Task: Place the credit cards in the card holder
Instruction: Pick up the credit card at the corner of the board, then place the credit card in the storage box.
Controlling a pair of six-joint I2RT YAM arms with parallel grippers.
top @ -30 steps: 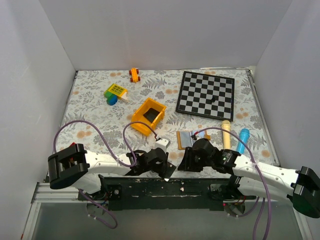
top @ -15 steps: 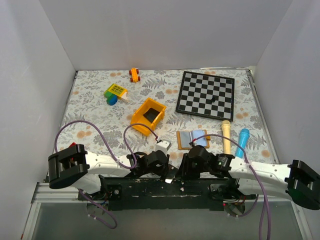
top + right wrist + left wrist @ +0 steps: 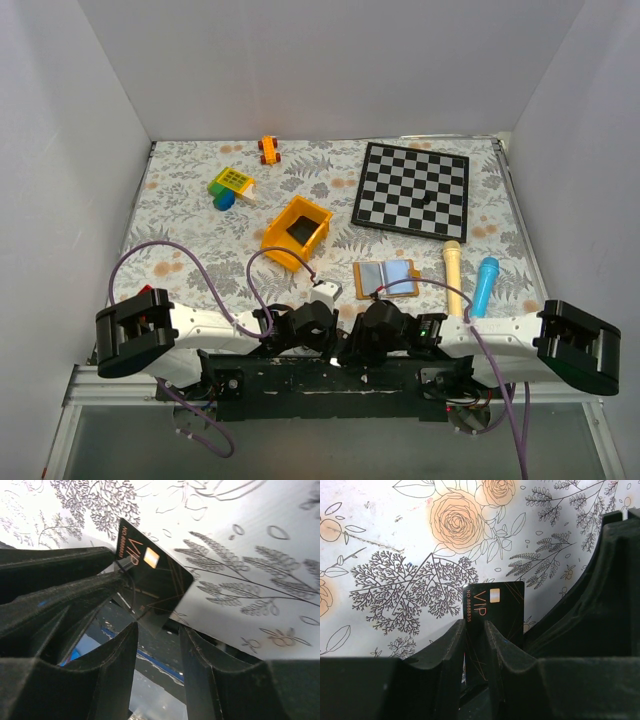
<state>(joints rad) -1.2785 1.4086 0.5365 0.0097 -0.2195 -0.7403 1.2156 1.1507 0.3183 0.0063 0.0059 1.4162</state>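
White walls enclose a floral tablecloth (image 3: 180, 215). At the overhead view's bottom centre, the left gripper (image 3: 475, 627) pinches one credit card (image 3: 494, 607) by its end. It is probably offering it to the right gripper (image 3: 157, 630), whose jaws gape at its corner. The card holder (image 3: 385, 275) lies open just above.

Card holder (image 3: 385, 277) lies right of the bin (image 3: 297, 232) (board (image 3: 412, 189) behind it).

We see the left pincer (image 3: 332, 347) and the right pincer (image 3: 352, 346) meeting low at the middle of the near edge of the bench (image 3: 190, 215), their jaws too dark to read. Behind them the card holder (image 3: 385, 276) lies open, near a cream stick (image 3: 453, 272) and a blue stick (image 3: 485, 283). A yellow bin (image 3: 297, 232) and a chequered board (image 3: 413, 190) sit farther back.
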